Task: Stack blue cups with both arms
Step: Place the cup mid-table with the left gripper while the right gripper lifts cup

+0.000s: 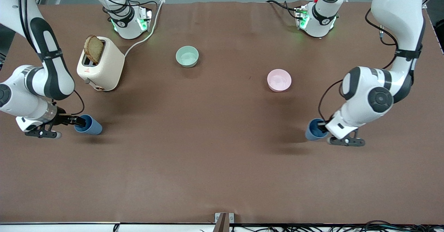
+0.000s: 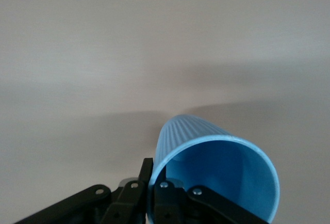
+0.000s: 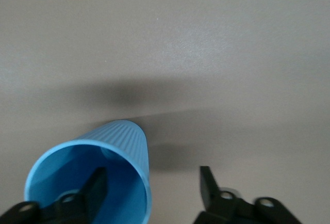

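One blue cup is on the brown table and another is held above it, one at each end. The blue cup (image 1: 92, 126) at the right arm's end stands upright, its mouth up. In the right wrist view my right gripper (image 3: 153, 177) is open, with one finger inside this cup (image 3: 118, 137) and the other outside, well clear of its wall. The other blue cup (image 1: 312, 132) is at my left gripper (image 1: 324, 127). In the left wrist view my left gripper (image 2: 154, 175) is shut on this cup's (image 2: 193, 131) rim, one finger inside and one outside.
A cream toaster (image 1: 101, 68) with a slice of bread in it stands near the right arm's base, its white cable (image 1: 145, 34) running toward the base. A mint-green bowl (image 1: 187, 56) and a pink bowl (image 1: 279, 80) sit mid-table, farther from the front camera than the cups.
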You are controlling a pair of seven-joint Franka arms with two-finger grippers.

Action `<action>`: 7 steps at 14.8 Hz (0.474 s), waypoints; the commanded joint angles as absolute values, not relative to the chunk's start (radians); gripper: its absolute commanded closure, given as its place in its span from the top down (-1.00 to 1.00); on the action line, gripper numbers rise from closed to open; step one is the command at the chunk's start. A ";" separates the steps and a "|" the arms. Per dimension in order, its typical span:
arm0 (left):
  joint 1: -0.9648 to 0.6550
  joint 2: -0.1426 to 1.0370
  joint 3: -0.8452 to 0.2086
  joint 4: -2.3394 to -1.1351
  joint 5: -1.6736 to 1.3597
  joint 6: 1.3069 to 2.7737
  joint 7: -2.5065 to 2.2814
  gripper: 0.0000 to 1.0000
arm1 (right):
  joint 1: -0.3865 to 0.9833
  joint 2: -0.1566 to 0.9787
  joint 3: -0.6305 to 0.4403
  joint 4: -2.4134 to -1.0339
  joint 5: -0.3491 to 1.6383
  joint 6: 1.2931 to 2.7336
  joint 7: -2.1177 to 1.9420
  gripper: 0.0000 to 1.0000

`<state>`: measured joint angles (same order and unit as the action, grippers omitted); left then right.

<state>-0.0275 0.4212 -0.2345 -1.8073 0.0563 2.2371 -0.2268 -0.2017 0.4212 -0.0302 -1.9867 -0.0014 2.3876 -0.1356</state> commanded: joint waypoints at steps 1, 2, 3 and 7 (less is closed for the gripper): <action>-0.128 0.458 -0.325 -1.692 0.061 2.166 -0.516 -0.99 | -0.206 0.413 -0.025 -2.000 -0.008 2.396 -0.173 -0.46; -0.205 0.491 -0.327 -1.656 0.063 2.166 -0.628 -0.99 | -0.207 0.413 -0.023 -1.997 -0.008 2.393 -0.193 -0.71; -0.278 0.529 -0.327 -1.610 0.066 2.166 -0.732 -0.99 | -0.209 0.411 -0.023 -1.997 -0.008 2.393 -0.195 -0.85; -0.480 0.682 -0.318 -1.462 0.072 2.175 -1.030 -0.99 | -0.207 0.367 -0.025 -1.974 -0.008 2.320 -0.193 -0.93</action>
<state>-0.4286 0.5740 -0.3304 -1.5852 0.0584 2.1886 -0.9440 -0.2012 0.4205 -0.0289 -1.9771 -0.0012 2.3738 -0.1827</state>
